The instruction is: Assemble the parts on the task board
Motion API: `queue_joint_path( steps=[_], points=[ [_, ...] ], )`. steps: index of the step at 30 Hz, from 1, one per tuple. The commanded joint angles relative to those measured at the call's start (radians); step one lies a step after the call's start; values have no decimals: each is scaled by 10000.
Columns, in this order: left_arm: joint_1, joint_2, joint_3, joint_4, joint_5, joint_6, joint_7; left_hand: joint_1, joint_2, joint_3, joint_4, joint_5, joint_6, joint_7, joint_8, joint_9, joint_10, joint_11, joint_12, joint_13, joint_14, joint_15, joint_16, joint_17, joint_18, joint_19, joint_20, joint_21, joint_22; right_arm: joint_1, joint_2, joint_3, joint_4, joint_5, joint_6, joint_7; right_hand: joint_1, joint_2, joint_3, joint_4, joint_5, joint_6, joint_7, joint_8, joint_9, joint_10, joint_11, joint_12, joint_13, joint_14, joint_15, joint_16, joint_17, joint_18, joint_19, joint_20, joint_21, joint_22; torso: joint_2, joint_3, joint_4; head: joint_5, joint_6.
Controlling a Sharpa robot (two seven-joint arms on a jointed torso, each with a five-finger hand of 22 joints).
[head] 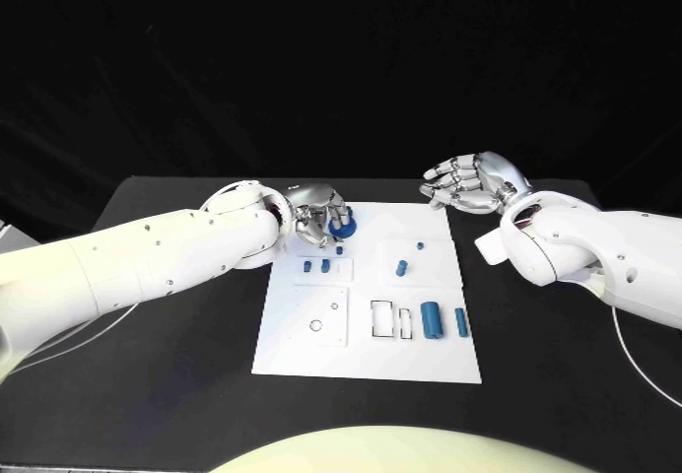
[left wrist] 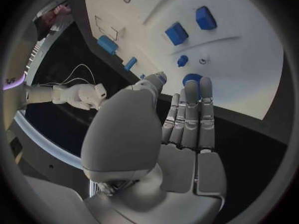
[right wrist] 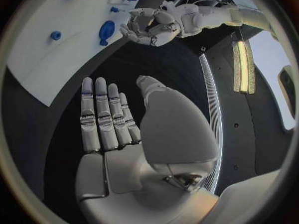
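The white task board [head: 367,350] lies mid-table. My left hand [head: 320,212] hovers at its far left corner, fingers apart and empty, their tips at a round blue part [head: 344,227]. In the left wrist view the left hand's [left wrist: 181,129] straight fingers reach just to that round part [left wrist: 192,78]; I cannot tell whether they touch. Two small blue blocks [head: 315,265] lie just nearer. My right hand [head: 476,182] hangs open beyond the board's far right corner, holding nothing. The right wrist view shows its flat palm [right wrist: 118,134] and the left hand [right wrist: 149,27] beside the round part [right wrist: 106,32].
More blue parts lie on the board: a short peg [head: 402,265], a tiny one [head: 420,243], a thick cylinder [head: 431,320] and a thin one [head: 462,322]. Rectangular slots [head: 383,317] sit beside the cylinders. Black table [head: 170,394] surrounds the board.
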Motion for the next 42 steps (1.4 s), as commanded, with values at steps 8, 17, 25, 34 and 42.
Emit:
queue_joint_path(
  steps=[8,17,25,34,42],
  points=[
    [-107,320,-34,-439,-1454,423,435,44,-97,11,85,-50,487,-171,226,-367,156,-135,492,-71,49,-51,952,122,92,-49,-10,535,433,-4,61,2,-11,-104,63,94,57,-45,86,-8,65,-84,444,45,-23,15,20,-47,-29,-72,16,-66,-18,42,-68,-1,-33,-34,1,9,-3,31,28],
    [-205,466,-41,-631,-1429,649,447,-39,-98,-128,224,-114,661,-178,298,-536,149,-158,821,-19,75,-62,1432,129,93,-78,-18,767,639,-2,100,3,-20,-105,76,84,57,-45,86,-8,65,-84,444,45,-23,15,20,-47,-29,-72,16,-66,-18,42,-68,-1,-33,-34,-6,4,9,-2,9],
    [-243,513,-43,-651,-1232,971,420,225,-56,219,200,-79,1331,-435,578,-666,392,-320,1226,23,310,-191,2230,365,99,-141,-99,1175,995,-2,114,4,-25,-105,94,82,57,-45,86,-8,65,-84,444,45,-23,15,20,-47,-29,-72,16,-66,-18,42,-68,-1,-33,-34,2,0,-17,-22,0],
    [-271,598,-42,-755,-1242,1079,371,440,-46,847,-12,-84,1647,-507,555,-782,773,-483,1286,-49,805,-340,3025,1074,105,-240,-212,1508,1299,-2,119,4,-26,-105,104,82,73,-33,107,-14,68,-82,444,50,-30,16,20,-45,-51,-69,16,-77,-27,44,-70,2,-28,-58,-8,8,0,-48,-18],
    [-314,648,-42,-855,-1298,1225,223,422,-101,1785,-538,-61,1938,-482,510,-867,1043,-522,1136,-197,998,-387,3458,1301,94,-427,-315,2159,1849,-1,107,4,-14,-119,105,81,73,-33,107,-14,68,-82,444,50,-30,16,20,-45,-51,-69,16,-77,-27,44,-70,2,-28,-58,-5,6,1,-50,-15]
  ],
)
